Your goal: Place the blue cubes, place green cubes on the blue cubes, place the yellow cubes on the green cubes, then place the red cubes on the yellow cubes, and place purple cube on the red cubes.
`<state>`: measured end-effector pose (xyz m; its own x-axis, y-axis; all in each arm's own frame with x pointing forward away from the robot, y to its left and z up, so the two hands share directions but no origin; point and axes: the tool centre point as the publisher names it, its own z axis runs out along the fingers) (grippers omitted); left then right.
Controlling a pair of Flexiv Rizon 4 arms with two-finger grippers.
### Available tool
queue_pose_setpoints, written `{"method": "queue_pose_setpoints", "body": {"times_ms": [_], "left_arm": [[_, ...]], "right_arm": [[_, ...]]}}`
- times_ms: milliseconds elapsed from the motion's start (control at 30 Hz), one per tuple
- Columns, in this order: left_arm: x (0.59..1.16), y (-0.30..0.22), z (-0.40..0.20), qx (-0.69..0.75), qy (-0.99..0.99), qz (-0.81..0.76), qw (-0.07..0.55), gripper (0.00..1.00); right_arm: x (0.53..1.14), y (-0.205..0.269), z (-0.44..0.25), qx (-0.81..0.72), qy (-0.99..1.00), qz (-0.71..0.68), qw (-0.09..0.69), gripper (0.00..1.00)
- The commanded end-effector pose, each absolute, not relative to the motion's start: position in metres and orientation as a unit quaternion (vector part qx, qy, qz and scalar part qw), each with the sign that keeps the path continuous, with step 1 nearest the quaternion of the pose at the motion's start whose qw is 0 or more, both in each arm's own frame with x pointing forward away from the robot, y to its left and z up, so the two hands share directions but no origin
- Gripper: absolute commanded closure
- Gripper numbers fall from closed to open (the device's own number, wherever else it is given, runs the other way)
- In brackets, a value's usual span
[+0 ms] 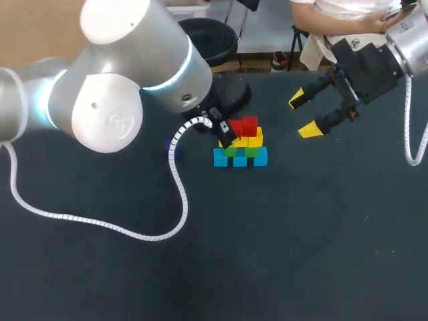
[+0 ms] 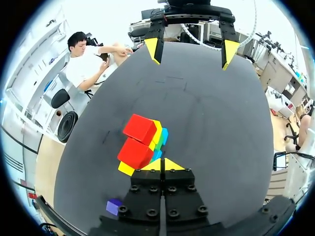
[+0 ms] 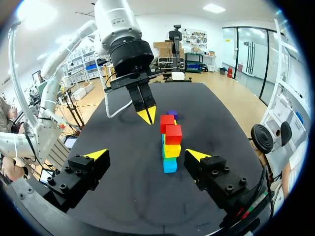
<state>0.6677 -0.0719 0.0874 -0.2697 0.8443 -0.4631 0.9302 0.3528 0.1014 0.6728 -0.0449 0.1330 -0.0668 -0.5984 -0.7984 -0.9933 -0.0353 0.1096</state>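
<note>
Head view: stack [image 1: 241,144] on far half of tabletop [image 1: 281,234]. Bottom up: blue cubes [image 1: 259,158], green cubes [image 1: 252,152], yellow cubes [image 1: 255,140], red cubes [image 1: 249,125] on top. Left pincer [image 1: 226,137] at stack's left side, red/yellow level; contact can't tell. Purple cube [image 1: 168,150] lies on tabletop left of stack, apart from it, partly behind white cable [image 1: 179,175]. Right pincer [image 1: 304,114] well right of stack, fingers spread wide, nothing btwn.

L wrist view: left pincer tips pressed together, gripping nothing. Stack just ahead of tips, red cubes uppermost, yellow/green/blue edges showing below. Purple cube on tabletop beside pincer body. Right pincer far ahead, spread, empty.

R wrist view: stack ahead of right pincer, right of centre of gap btwn its fingers, near right-hand fingertip, clear of both. Left pincer hangs just beside red cubes, tips closed. Purple cube just beyond stack.
</note>
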Motion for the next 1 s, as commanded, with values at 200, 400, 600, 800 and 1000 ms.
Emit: {"method": "queue_pose_setpoints", "body": {"times_ms": [200,400,600,800,1000], "left_arm": [[0.6717,-0.0745,0.0882,0.559,0.792,-0.094,0.226,1.0],[0.673,-0.074,0.0882,0.557,0.794,-0.093,0.226,1.0],[0.674,-0.0737,0.0872,0.555,0.795,-0.093,0.225,1.0],[0.6748,-0.074,0.0868,0.553,0.796,-0.095,0.225,1.0],[0.6763,-0.0742,0.0867,0.551,0.797,-0.095,0.226,1.0]], "right_arm": [[0.6717,-0.0451,0.1332,-0.624,0.637,0.356,0.278,0.0],[0.6717,-0.0451,0.1332,-0.624,0.637,0.356,0.278,0.0],[0.6717,-0.0451,0.1332,-0.624,0.637,0.356,0.278,0.0],[0.6717,-0.0451,0.1332,-0.624,0.637,0.356,0.278,0.0],[0.6717,-0.0451,0.1332,-0.624,0.637,0.356,0.278,0.0]]}}
